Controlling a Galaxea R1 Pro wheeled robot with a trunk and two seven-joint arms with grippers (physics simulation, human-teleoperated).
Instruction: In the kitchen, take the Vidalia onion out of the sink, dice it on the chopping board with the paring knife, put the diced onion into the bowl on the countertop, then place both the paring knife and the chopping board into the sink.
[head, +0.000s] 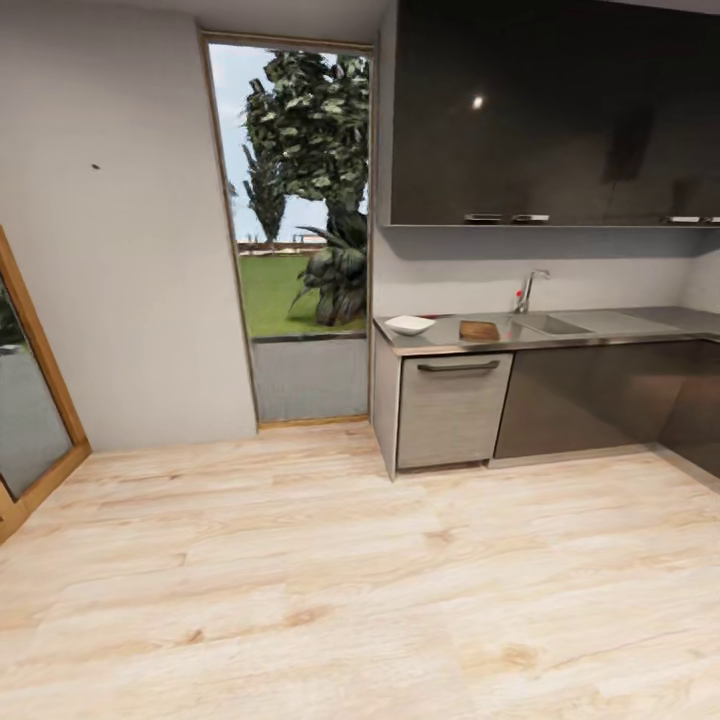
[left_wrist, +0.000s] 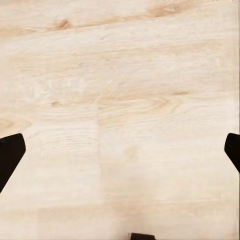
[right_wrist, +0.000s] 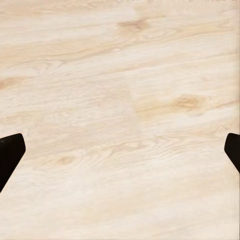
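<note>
The left gripper (left_wrist: 120, 150) and right gripper (right_wrist: 120, 150) each point down at the pale wood floor (head: 330, 590) with fingers spread wide apart (nothing held, nothing touched). Across the room, the bowl (head: 409, 324) and chopping board (head: 479, 329) rest on the countertop (head: 440, 343), the board between bowl and sink (head: 552, 324).

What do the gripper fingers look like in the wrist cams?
Little shows. The left gripper has plain black fingertips with angled, wedge-like ends at the frame edges, plus a small dark part at the bottom edge. The right gripper has the same black wedge tips. No cables or markings visible.
</note>
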